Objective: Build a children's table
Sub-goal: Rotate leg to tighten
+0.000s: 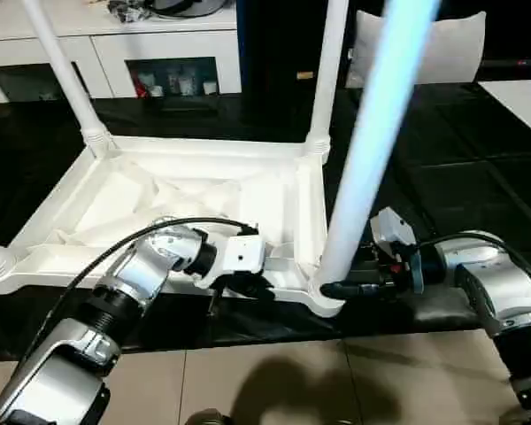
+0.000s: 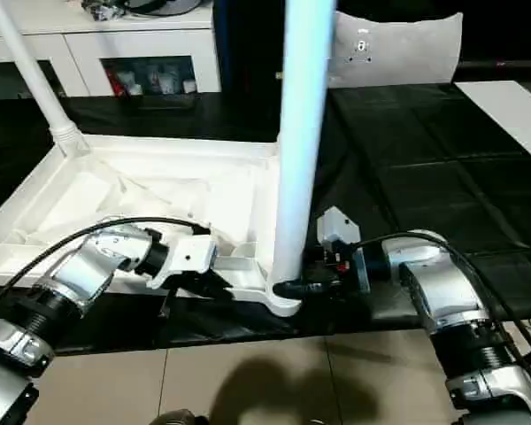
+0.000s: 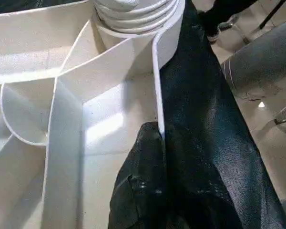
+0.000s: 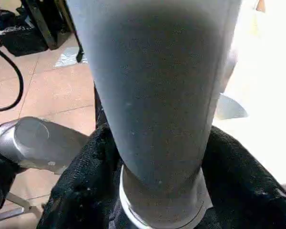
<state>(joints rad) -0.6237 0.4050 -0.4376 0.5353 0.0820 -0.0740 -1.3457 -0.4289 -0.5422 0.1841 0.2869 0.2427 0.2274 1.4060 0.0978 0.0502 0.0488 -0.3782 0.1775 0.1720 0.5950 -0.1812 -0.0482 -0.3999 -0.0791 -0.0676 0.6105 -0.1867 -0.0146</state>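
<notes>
The white table top [image 1: 186, 190] lies upside down on a black cloth, ribbed underside up. Two white legs stand in its far corners, one on the left [image 1: 66, 71] and one on the right [image 1: 327, 71]. A third leg [image 1: 372, 142] rises from the near right corner socket [image 1: 323, 297]. My right gripper [image 1: 334, 289] is shut on this leg just above the socket, with a black finger [image 4: 81, 191] on each side of the tube. My left gripper [image 1: 234, 285] is shut on the top's near rim [image 3: 157, 95], its fingers [image 3: 138, 191] pinching the thin wall.
The black cloth [image 1: 442, 177] covers the work table under the top and to the right. Beige floor tiles [image 1: 292, 381] lie in front of me. A white cabinet [image 1: 159, 53] stands at the back left, a pale cushion [image 1: 451, 44] at the back right, and a white surface [image 1: 522, 102] at the right edge.
</notes>
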